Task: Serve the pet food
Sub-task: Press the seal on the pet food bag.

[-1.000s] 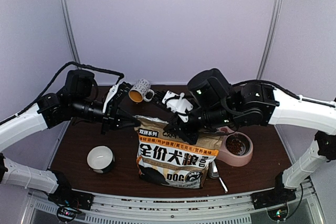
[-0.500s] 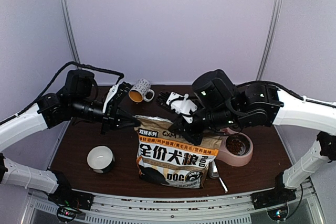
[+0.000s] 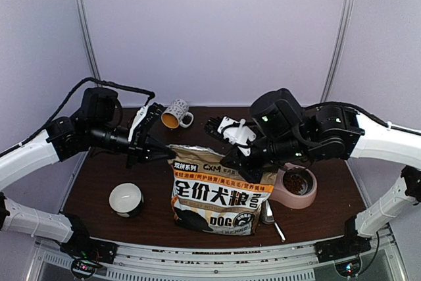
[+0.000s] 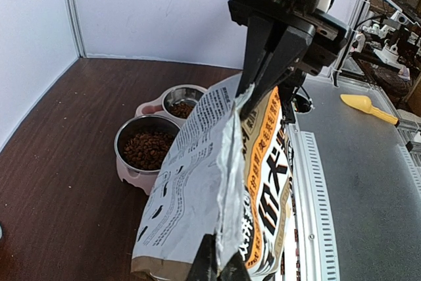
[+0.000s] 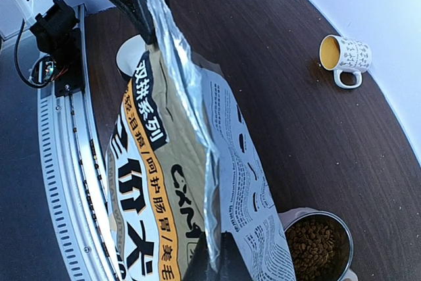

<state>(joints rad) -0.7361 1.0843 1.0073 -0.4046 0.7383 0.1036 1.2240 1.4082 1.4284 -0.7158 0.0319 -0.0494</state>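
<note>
The tan, orange and black printed bag (image 3: pixel 217 192) stands upright mid-table. My left gripper (image 3: pixel 169 153) is shut on its top left corner, and my right gripper (image 3: pixel 238 162) is shut on its top seam near the middle. The top seam is pulled flat between them. In the left wrist view my fingers pinch the foil seam (image 4: pixel 220 264); in the right wrist view they pinch it too (image 5: pixel 214 261). Brown kibble (image 3: pixel 296 180) fills a steel cup of the pink double bowl (image 3: pixel 309 199) right of the bag. It also shows in the wrist views (image 4: pixel 146 149) (image 5: pixel 316 245).
A white bowl (image 3: pixel 126 199) sits front left of the bag. A patterned mug (image 3: pixel 176 114) lies on its side at the back. A metal spoon (image 3: pixel 271 218) lies by the bag's right foot. A yellow scoop (image 4: pixel 365 104) lies off the table on the grey rail deck.
My right gripper has moved a little to the right along the bag's top seam. My left arm has not moved.
</note>
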